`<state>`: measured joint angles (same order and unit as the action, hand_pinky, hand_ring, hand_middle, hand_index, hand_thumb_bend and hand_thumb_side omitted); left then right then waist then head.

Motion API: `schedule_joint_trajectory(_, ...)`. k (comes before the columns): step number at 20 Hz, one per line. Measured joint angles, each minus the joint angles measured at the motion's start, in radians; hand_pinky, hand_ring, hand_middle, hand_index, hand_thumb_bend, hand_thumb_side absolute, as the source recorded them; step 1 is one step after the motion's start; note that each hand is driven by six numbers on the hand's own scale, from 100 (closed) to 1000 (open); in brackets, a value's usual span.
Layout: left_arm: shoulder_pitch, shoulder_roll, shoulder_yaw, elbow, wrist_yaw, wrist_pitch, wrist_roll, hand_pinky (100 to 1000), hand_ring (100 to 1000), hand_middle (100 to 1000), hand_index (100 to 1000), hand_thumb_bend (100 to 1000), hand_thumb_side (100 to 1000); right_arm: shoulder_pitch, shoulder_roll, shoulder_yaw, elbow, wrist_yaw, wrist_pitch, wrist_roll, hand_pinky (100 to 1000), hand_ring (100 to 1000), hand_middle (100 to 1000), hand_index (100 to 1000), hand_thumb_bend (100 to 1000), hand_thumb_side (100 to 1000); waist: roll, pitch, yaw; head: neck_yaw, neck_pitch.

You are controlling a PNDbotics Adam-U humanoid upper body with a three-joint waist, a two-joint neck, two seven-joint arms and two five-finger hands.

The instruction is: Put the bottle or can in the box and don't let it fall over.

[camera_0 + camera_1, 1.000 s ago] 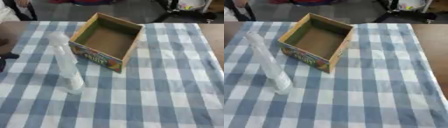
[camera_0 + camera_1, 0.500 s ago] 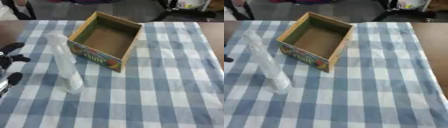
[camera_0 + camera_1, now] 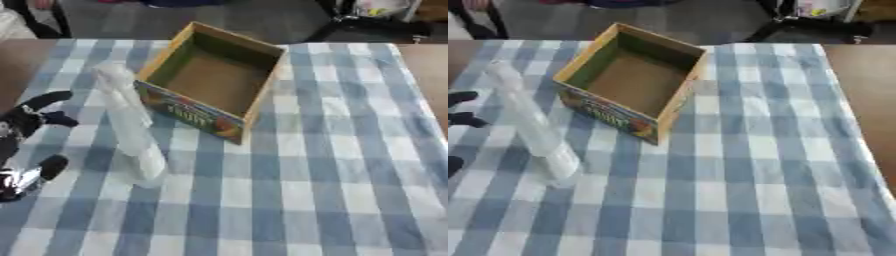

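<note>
Black fingers spread beside a clear plastic bottle on checked cloth.

Black and silver, the robot's left hand point(image 3: 31, 142) comes in from the left edge with its fingers and thumb spread wide and holding nothing; upper fingers point(image 3: 48, 102) point toward the tall clear plastic bottle point(image 3: 131, 132), and a lower one reaches toward the bottle's base. The bottle stands upright just beside the hand, apart from it, with a strip of cloth showing between them. Just past the bottle, on its far side from the hand, the open cardboard box with a colourful printed front point(image 3: 214, 82) sits turned at an angle, its near corner close to the bottle's upper part. Bottle and box rest on the blue-and-white checked tablecloth point(image 3: 350, 175).
</note>
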<state>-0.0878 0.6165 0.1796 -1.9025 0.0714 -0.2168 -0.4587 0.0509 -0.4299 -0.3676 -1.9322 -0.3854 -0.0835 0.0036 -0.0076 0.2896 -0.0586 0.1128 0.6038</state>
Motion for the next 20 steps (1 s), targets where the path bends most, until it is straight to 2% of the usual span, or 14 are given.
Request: schedule_joint_trajectory(20,-0.102,0.008,-0.068,0.038,-0.036,0.070,-0.009,1000,799,952,1000,409,530,-0.007,0.004,0.005,0.006,0.004,0.007,0.007,843,989,1000,1000,100,695,0.004,0.005,-0.008,0.016,-0.007)
